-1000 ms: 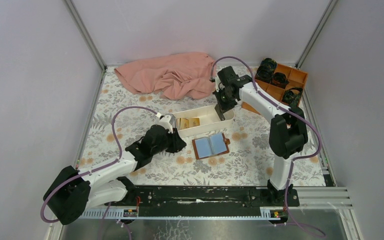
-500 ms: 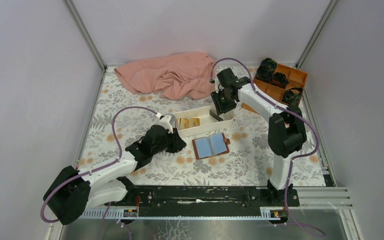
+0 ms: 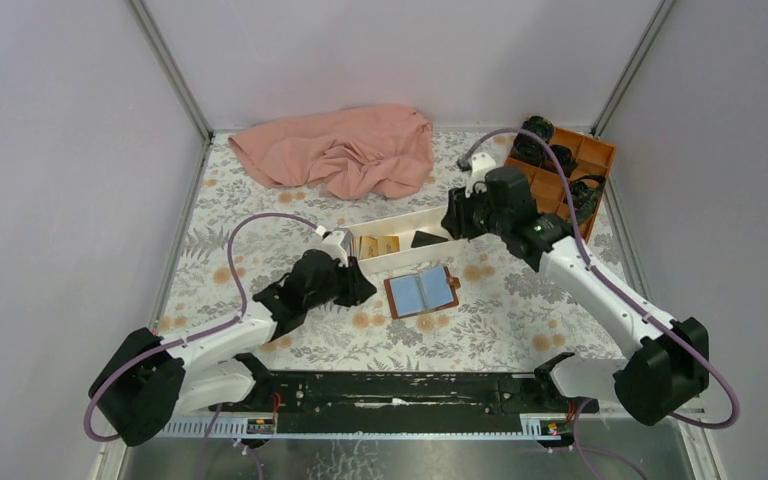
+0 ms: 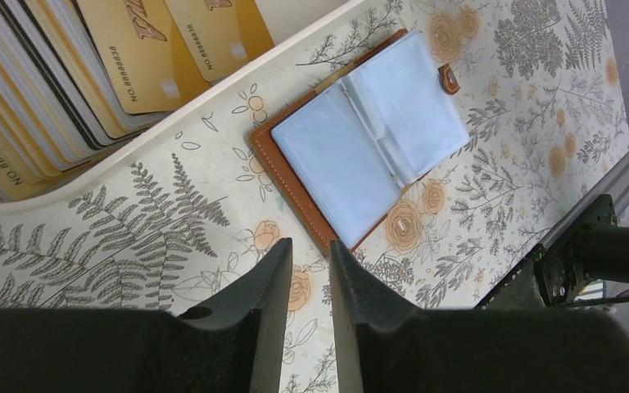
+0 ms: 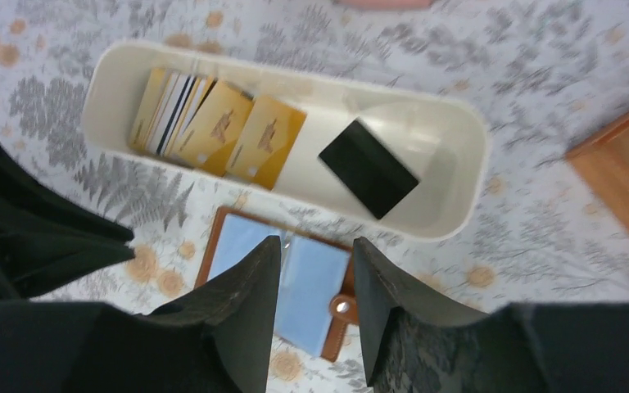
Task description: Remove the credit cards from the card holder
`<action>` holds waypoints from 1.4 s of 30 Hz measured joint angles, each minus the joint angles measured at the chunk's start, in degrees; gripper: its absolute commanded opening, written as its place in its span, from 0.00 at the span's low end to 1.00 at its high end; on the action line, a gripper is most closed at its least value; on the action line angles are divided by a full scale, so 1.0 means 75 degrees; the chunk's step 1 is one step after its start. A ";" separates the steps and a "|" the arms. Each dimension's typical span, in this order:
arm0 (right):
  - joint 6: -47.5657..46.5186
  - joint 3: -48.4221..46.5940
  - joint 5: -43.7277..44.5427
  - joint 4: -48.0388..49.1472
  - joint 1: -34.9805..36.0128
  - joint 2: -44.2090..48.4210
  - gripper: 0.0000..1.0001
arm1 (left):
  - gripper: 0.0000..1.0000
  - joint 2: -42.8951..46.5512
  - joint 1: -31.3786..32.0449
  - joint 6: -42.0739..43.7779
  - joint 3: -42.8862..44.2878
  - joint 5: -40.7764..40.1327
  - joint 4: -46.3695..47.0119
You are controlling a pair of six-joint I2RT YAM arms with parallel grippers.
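Card holder is lying open on the table, just before the tray. Credit cards are leaning stacked in the tray's left end, a single card lying toward its right. Cloth is lying behind the tray, compartmented box sitting back right.

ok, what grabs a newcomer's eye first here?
The pink cloth heaped at the back pulls the eye first. In the middle, a white tray holds a fan of gold cards at its left end and one black card further right. The brown holder lies open just in front of the tray.
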State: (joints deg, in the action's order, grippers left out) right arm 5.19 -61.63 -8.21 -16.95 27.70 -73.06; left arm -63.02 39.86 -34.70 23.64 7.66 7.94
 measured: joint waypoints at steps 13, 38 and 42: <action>0.0819 0.3223 0.0562 0.0682 0.0848 0.0140 0.41 | 0.00 -0.1626 0.1166 -0.0568 0.0093 -0.0204 0.0868; 0.1285 0.4258 -0.0256 0.1950 0.0845 0.0449 0.15 | 0.00 -0.2824 0.1682 -0.1192 0.0271 -0.0918 0.1507; 0.1358 0.4310 -0.0691 0.2305 0.0842 0.0452 0.13 | 0.00 -0.3022 0.1696 -0.1276 0.0271 -0.0915 0.1848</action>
State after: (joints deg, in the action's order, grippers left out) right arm 15.38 -29.30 -13.39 0.34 34.02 -69.67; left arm -85.69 52.58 -44.27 25.67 0.80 21.80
